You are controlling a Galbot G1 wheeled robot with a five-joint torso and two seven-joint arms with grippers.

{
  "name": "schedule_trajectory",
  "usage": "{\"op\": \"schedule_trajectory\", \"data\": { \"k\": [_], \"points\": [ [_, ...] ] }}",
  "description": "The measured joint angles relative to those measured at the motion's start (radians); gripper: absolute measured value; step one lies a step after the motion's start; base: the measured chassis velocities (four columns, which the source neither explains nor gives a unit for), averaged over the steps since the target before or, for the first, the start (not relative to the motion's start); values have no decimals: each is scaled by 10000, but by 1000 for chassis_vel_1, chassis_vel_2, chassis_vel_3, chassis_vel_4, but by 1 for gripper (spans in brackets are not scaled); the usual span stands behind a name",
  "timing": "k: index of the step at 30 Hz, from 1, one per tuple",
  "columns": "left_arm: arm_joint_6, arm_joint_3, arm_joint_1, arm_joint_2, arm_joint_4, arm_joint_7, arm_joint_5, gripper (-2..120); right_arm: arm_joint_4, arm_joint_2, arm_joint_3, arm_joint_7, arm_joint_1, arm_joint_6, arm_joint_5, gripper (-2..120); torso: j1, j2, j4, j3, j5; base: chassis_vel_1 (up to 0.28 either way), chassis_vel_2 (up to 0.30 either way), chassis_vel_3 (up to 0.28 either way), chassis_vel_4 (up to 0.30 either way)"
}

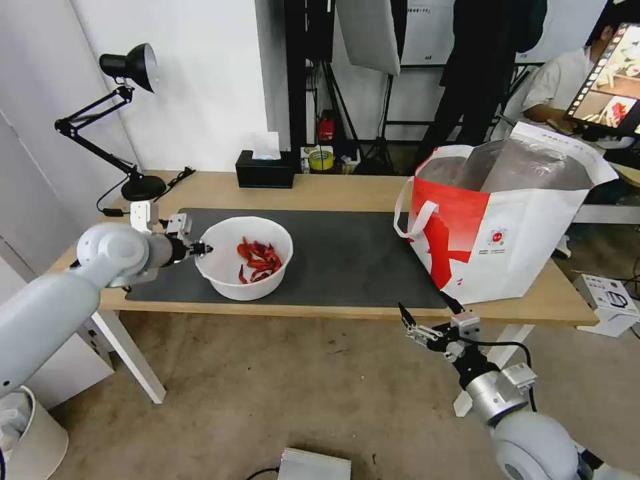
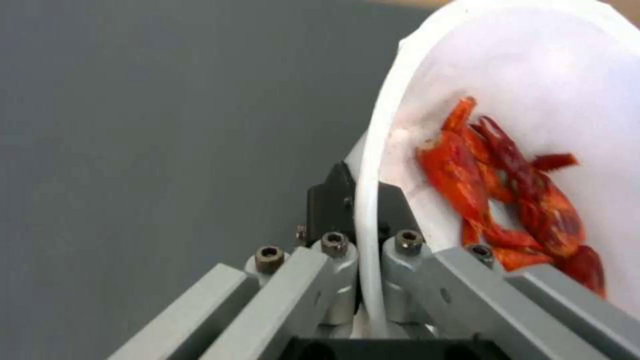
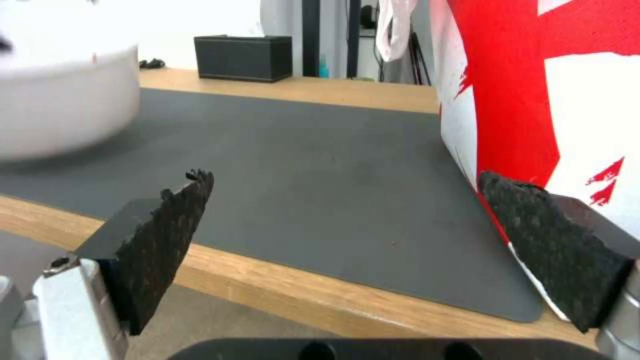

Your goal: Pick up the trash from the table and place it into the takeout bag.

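Note:
A white round bowl (image 1: 245, 260) with red scraps (image 1: 259, 257) stands on the dark grey mat (image 1: 347, 260) at the table's left. My left gripper (image 1: 202, 250) is shut on the bowl's left rim; the left wrist view has the rim (image 2: 371, 210) pinched between the fingers, red scraps (image 2: 513, 195) inside. The takeout bag (image 1: 507, 227), white and red with foil lining, stands open at the table's right end. My right gripper (image 1: 427, 313) hangs open just above the table's front edge, in front of the bag (image 3: 547, 100).
A black tissue box (image 1: 265, 170) sits at the table's back edge, and a roll of tape is in the background behind the table. A black desk lamp (image 1: 127, 120) rises at the back left. The light-wood table (image 1: 347, 190) has bare mat between bowl and bag.

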Motion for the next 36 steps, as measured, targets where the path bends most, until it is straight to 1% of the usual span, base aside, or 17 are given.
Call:
{"op": "schedule_trajectory", "data": {
  "k": [3, 4, 7, 12, 15, 17, 19, 20, 23, 24, 26, 27, 28, 31, 32, 35, 36],
  "points": [
    [0, -3, -688, -313, -308, -738, -678, 0, 0, 0, 0, 1, 0, 0, 0, 100, 0, 0, -2, 0, 1, 0, 0, 0, 0],
    [0, -3, -688, -313, -308, -738, -678, 0, 0, 0, 0, 1, 0, 0, 0, 100, 0, 0, -2, 0, 1, 0, 0, 0, 0],
    [0, 128, -1398, -644, -513, -1168, -1095, 0, 0, 0, 0, 0, 0, 0, 0, 100, 1, 0, -2, 0, 0, 0, 0, 0, 0],
    [0, 552, -2407, -886, -593, -1482, -1576, 0, 0, 0, 0, 2, 0, 0, 0, 100, 0, 0, -1, 1, 0, 0, 0, 0, 0],
    [0, 1035, -3711, -1331, -514, -1592, -1880, 0, 0, 0, 0, 1, 0, 0, 0, 100, 1, 0, -1, 0, 0, 0, 0, 0, 0],
    [-1, 1178, -4104, -1516, -432, -1609, -1937, 0, 0, -1, 0, 0, 0, 0, 0, 100, 0, 0, -2, -2, 2, 0, 0, 0, 0],
    [-1, 1600, -4857, -2052, -128, -1635, -1999, 0, 0, -1, 0, 2, 1, 0, 0, 100, 0, 2, 1, -1, 3, 0, 0, 0, 0],
    [-1, 1600, -4857, -2052, -128, -1635, -1999, 0, 0, -1, 0, 2, 1, 0, 0, 100, 0, 2, 1, -1, 3, 0, 0, 0, 0],
    [0, 2189, -5784, -3090, 606, -1647, -2041, 0, 1, -1, 0, 1, 1, 0, 0, 100, 1, 1, -3, 0, 3, 0, 0, 0, 0],
    [0, 2189, -5784, -3090, 606, -1647, -2041, 0, 1, -1, 0, 1, 1, 0, 0, 100, 1, 1, -3, 0, 3, 0, 0, 0, 0],
    [0, 2531, -6303, -3836, 1138, -1689, -2046, 0, 1, 0, 0, 1, 1, 0, 0, 100, 1, 1, -4, -1, 5, 0, 0, 0, 0],
    [0, 2624, -6441, -4123, 1344, -1720, -2045, 0, 0, -1, 0, 2, 1, 0, 0, 100, 1, 1, -4, -1, 6, 0, 0, 0, 0],
    [0, 2624, -6441, -4123, 1344, -1720, -2045, 0, 0, -1, 0, 2, 1, 0, 0, 100, 1, 1, -4, -1, 6, 0, 0, 0, 0],
    [0, 2907, -6798, -4980, 2104, -1891, -2035, 0, 0, -1, 0, 1, 1, 0, 0, 100, 1, 0, -2, 0, 2, 0, 0, 0, 0],
    [0, 2907, -6798, -4980, 2104, -1891, -2035, 0, 0, -1, 0, 1, 1, 0, 0, 100, 1, 0, -2, 0, 2, 0, 0, 0, 0],
    [-1, 3098, -7134, -5761, 3063, -1935, -2001, 0, 0, -1, 0, 1, 1, 0, 0, 100, 1, 1, -2, 0, 1, 0, 0, 0, 0],
    [-1, 3098, -7134, -5761, 3063, -1935, -2001, 0, 0, -1, 0, 1, 1, 0, 0, 100, 1, 1, -2, 0, 1, 0, 0, 0, 0]
  ]
}}
